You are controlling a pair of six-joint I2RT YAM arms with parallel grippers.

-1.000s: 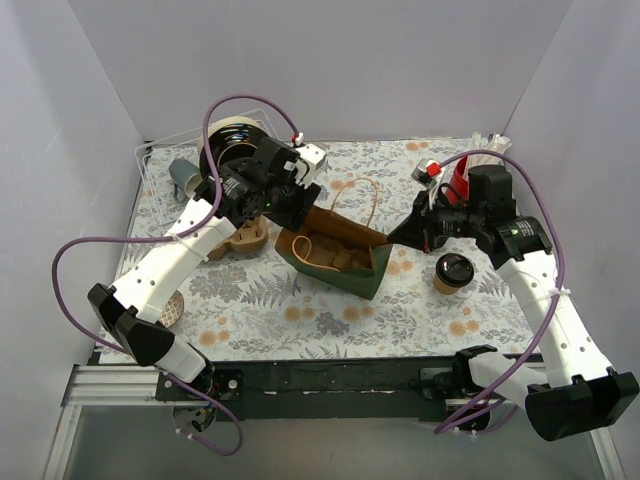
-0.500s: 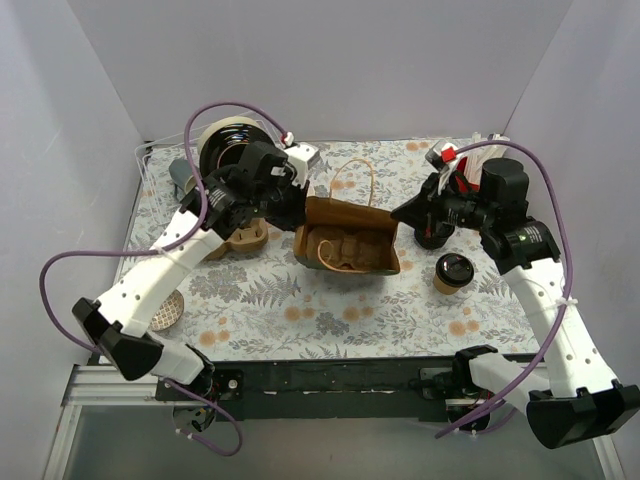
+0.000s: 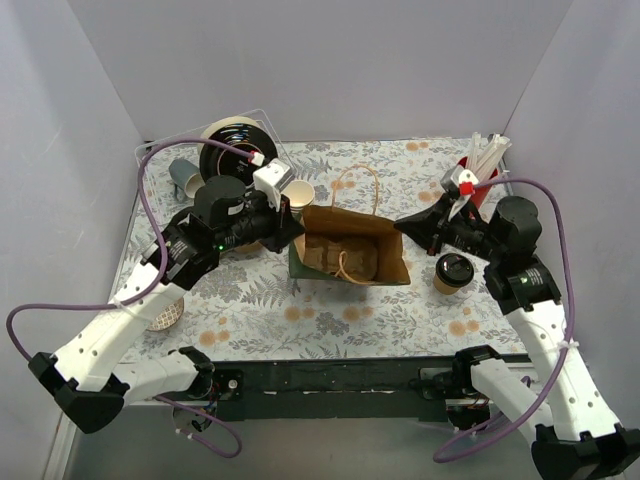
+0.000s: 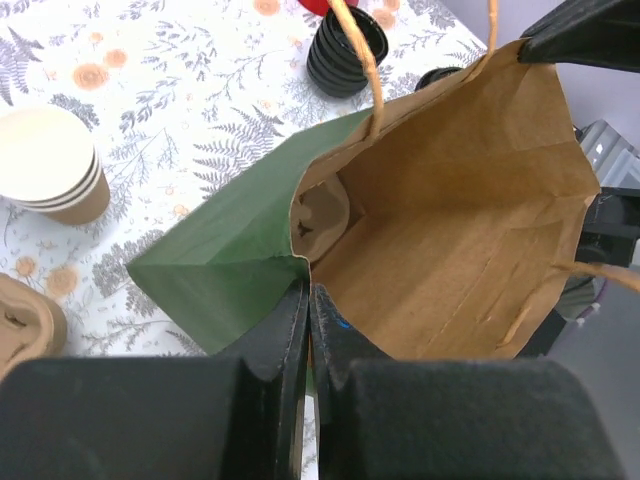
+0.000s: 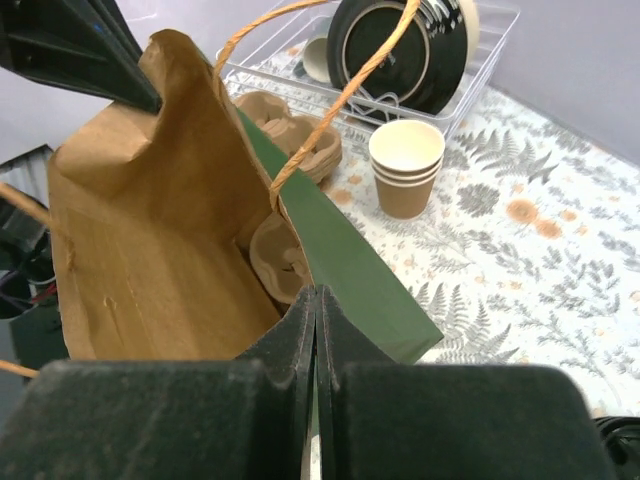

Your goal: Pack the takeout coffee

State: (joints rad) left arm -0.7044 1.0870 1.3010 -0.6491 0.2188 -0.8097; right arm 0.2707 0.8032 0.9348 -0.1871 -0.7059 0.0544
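The takeout coffee (image 3: 453, 272), a tan cup with a black sip lid, stands on the table right of the bag, below my right arm. The green-and-brown paper bag (image 3: 350, 250) stands upright with its mouth open. My left gripper (image 3: 290, 232) is shut on the bag's left rim (image 4: 309, 290). My right gripper (image 3: 405, 228) is shut on the bag's right rim (image 5: 317, 292). A tan pulp cup carrier (image 4: 322, 215) lies in the bottom of the bag and also shows in the right wrist view (image 5: 280, 255).
Stacked lidless tan cups (image 3: 300, 200) stand behind the bag's left corner. Another pulp carrier (image 3: 245, 240) lies left of the bag. A clear rack with black plates (image 3: 235, 150) is back left. A stack of black lids (image 4: 345, 45) and a red holder with stirrers (image 3: 480, 165) are back right.
The bag went from tilted with its green side showing to upright with its mouth spread wide. My right gripper kept hold of its rim and my left gripper closed on the other.
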